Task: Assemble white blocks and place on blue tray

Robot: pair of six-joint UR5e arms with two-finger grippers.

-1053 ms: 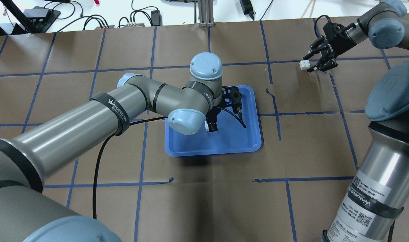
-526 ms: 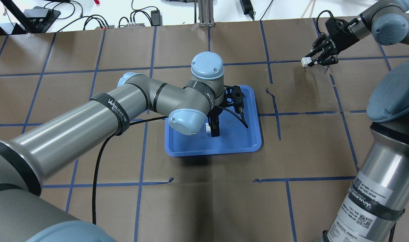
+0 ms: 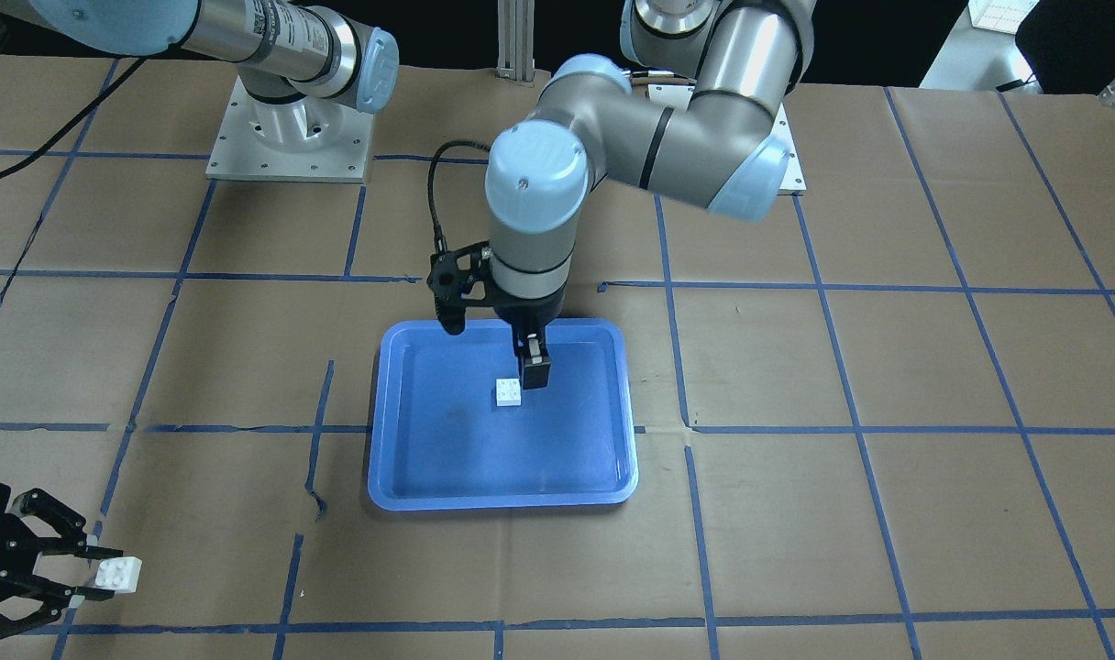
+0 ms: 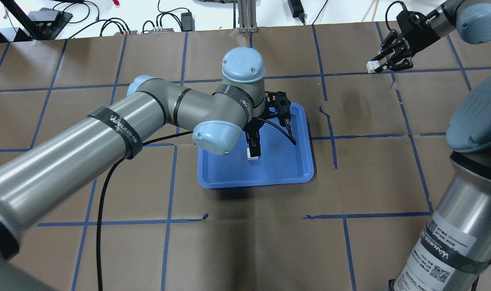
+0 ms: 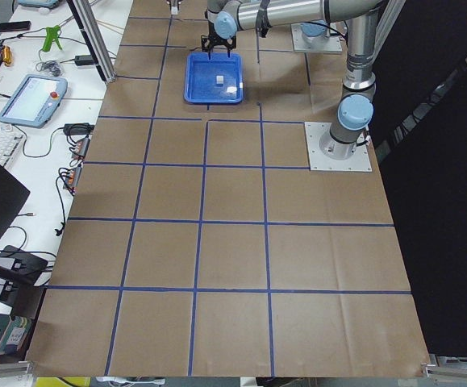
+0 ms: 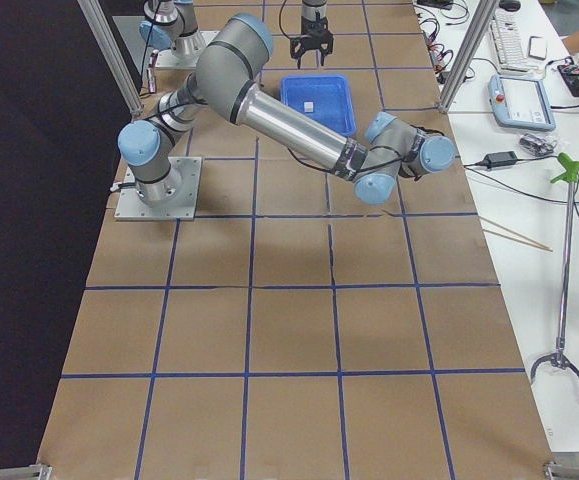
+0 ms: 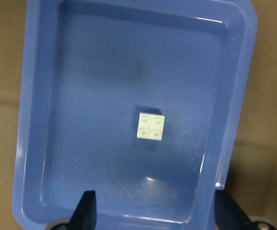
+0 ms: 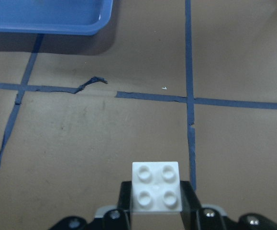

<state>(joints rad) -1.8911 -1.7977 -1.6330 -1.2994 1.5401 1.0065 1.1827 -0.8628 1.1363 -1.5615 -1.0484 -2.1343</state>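
The first white block (image 3: 508, 392) lies studs up on the floor of the blue tray (image 3: 402, 458), near the middle of the front-facing view. The left gripper (image 3: 534, 371) hangs just to its right. The second white block (image 3: 117, 574) is at the lower left corner, between the fingertips of the right gripper (image 3: 93, 576), well apart from the tray.

In the overhead view the first white block (image 4: 252, 154) is a small white patch inside the tray, just below the left gripper's fingers. The second white block (image 4: 372, 66) is at the upper right, at the tip of the right gripper.

In the left wrist view the first white block sits free at the centre. The fingertips (image 7: 86, 211) stand wide apart at the lower edge. The block lies further up the frame than both and touches neither.

In the right wrist view the second white block (image 8: 156, 187) is at the lower centre, and the jaws are closed on two of its sides. A tray corner shows at the upper left.

In both side views the tray is far away, and the jaws are too small to judge.
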